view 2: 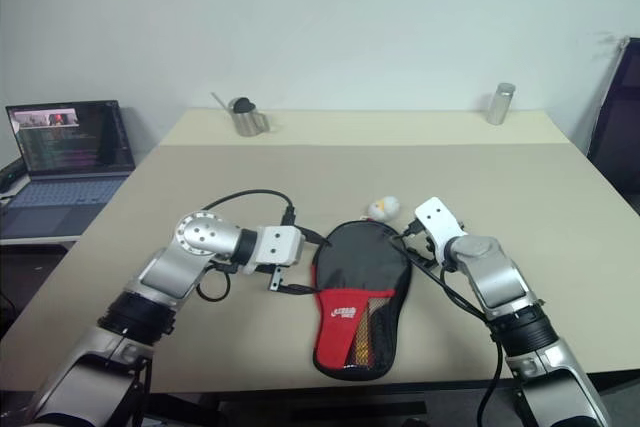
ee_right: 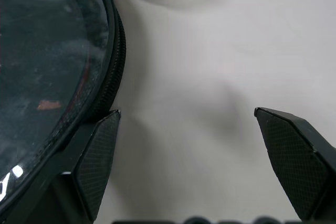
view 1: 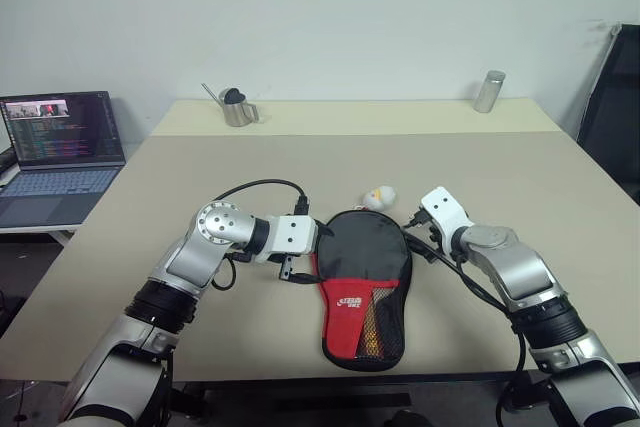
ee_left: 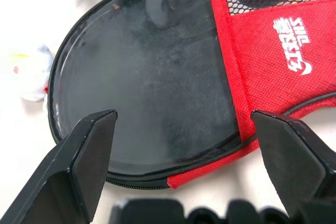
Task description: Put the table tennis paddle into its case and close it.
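Note:
The case [view 1: 358, 282] lies flat near the table's front edge, with its round black part pointing away from me and its red panel and mesh pocket toward me. Its white-yellow plush charm [view 1: 379, 197] rests just beyond the far rim. The table tennis paddle is hidden; a light brownish shape shows through the mesh. My left gripper [view 1: 305, 252] stands open at the case's left rim, and in the left wrist view its fingers [ee_left: 89, 156] straddle the black round part. My right gripper [view 1: 415, 237] is open at the right rim, one finger [ee_right: 97, 156] against the zip edge.
An open laptop [view 1: 60, 147] sits on a side stand to the left. A metal pitcher [view 1: 238, 107] and a metal cylinder [view 1: 489, 91] stand along the far edge of the beige table [view 1: 520, 177]. A dark chair back [view 1: 615, 107] rises at the right.

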{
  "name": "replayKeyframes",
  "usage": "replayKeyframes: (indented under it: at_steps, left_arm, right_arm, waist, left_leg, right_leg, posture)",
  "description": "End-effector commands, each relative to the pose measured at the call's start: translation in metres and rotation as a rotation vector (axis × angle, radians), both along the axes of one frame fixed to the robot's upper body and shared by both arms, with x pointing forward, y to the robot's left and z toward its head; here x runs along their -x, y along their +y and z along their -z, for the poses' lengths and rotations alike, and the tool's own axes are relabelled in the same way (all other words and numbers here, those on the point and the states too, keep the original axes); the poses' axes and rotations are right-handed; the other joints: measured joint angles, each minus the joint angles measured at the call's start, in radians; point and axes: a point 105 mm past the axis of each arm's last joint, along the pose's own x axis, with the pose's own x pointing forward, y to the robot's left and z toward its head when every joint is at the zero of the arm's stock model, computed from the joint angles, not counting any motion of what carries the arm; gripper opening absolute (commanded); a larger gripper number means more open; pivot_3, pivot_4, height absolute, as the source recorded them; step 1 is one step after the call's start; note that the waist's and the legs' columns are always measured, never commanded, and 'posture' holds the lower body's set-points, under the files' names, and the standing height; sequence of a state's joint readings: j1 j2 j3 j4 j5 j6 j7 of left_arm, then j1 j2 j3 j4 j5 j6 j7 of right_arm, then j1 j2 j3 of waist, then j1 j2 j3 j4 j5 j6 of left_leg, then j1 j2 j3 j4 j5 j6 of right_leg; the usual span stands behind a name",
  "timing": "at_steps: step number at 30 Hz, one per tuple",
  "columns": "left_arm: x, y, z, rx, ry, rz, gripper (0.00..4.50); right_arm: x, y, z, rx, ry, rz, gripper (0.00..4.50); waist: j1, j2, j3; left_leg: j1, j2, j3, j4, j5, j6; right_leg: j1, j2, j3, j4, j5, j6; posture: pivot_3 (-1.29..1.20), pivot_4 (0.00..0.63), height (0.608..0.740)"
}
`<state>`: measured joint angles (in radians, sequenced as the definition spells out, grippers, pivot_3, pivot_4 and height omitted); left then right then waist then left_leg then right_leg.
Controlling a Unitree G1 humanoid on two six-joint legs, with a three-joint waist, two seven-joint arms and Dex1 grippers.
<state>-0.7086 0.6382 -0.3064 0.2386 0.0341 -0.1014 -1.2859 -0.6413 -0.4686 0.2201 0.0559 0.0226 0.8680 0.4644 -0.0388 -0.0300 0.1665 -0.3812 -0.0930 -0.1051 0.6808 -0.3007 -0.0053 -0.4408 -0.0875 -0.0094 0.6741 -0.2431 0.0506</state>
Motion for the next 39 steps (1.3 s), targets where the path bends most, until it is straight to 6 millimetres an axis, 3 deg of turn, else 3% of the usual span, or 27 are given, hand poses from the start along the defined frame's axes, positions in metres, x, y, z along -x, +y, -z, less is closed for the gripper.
replayKeyframes:
  at_steps: [1, 5, 12, 17, 24, 29, 39]
  left_arm:
    - [-0.01, -0.016, -0.024, 0.151, -0.062, -0.033, 4.46]
    - [-0.024, -0.043, -0.03, 0.334, -0.001, -0.121, 4.46]
    - [-0.035, -0.068, -0.005, 0.394, 0.117, -0.21, 4.46]
    - [-0.053, -0.077, 0.027, 0.392, 0.141, -0.356, 4.46]
    - [-0.051, -0.085, 0.056, 0.428, 0.233, -0.447, 4.46]
    - [-0.044, -0.081, 0.074, 0.415, 0.342, -0.502, 4.46]
    - [-0.027, -0.084, 0.071, 0.411, 0.555, -0.519, 4.46]
  right_arm:
    - [-0.001, -0.009, -0.027, -0.032, -0.06, -0.02, 4.5]
    - [0.004, -0.016, -0.051, -0.111, -0.064, -0.041, 4.5]
    - [0.005, -0.013, -0.096, -0.201, -0.102, -0.123, 4.5]
    - [-0.032, 0.013, -0.118, -0.412, -0.156, -0.04, 4.5]
    - [-0.068, 0.04, -0.102, -0.515, -0.147, 0.025, 4.5]
    - [-0.085, 0.047, -0.085, -0.567, -0.107, 0.109, 4.5]
    - [-0.088, 0.064, -0.055, -0.581, -0.028, 0.143, 4.5]
  waist:
    - [0.004, 0.0, 0.0]
    - [0.013, 0.0, 0.0]
    - [0.005, 0.0, 0.0]
    - [0.005, 0.0, 0.0]
    - [0.009, 0.001, -0.002]
    - [0.006, 0.004, -0.005]
    - [0.001, 0.009, -0.012]
  left_leg:
    - [0.0, 0.0, 0.0, 0.0, 0.0, 0.0]
    - [-0.001, -0.001, 0.0, 0.001, 0.0, 0.0]
    - [0.0, 0.0, 0.001, 0.001, 0.0, 0.0]
    - [0.003, 0.0, 0.002, 0.001, 0.0, 0.0]
    - [0.001, -0.001, 0.001, 0.002, 0.001, -0.001]
    - [0.002, -0.001, 0.001, 0.001, 0.001, -0.001]
    - [0.002, 0.0, 0.001, 0.001, 0.001, -0.001]
  right_leg:
    - [0.0, 0.0, 0.0, 0.0, 0.0, 0.0]
    - [0.001, 0.0, -0.001, 0.0, 0.0, 0.0]
    - [0.0, 0.0, 0.0, 0.001, 0.0, 0.0]
    - [0.001, 0.0, 0.001, 0.004, 0.0, -0.001]
    - [0.0, -0.002, 0.001, 0.003, 0.001, -0.001]
    - [0.0, -0.001, 0.001, 0.004, 0.001, -0.001]
    - [0.002, -0.001, 0.004, 0.004, 0.001, -0.001]
  posture:
    - [0.0, 0.15, 0.74]
    - [0.0, 0.15, 0.74]
    - [0.0, 0.15, 0.74]
    - [0.0, 0.15, 0.74]
    - [0.0, 0.15, 0.74]
    - [0.0, 0.15, 0.74]
    - [0.0, 0.15, 0.74]
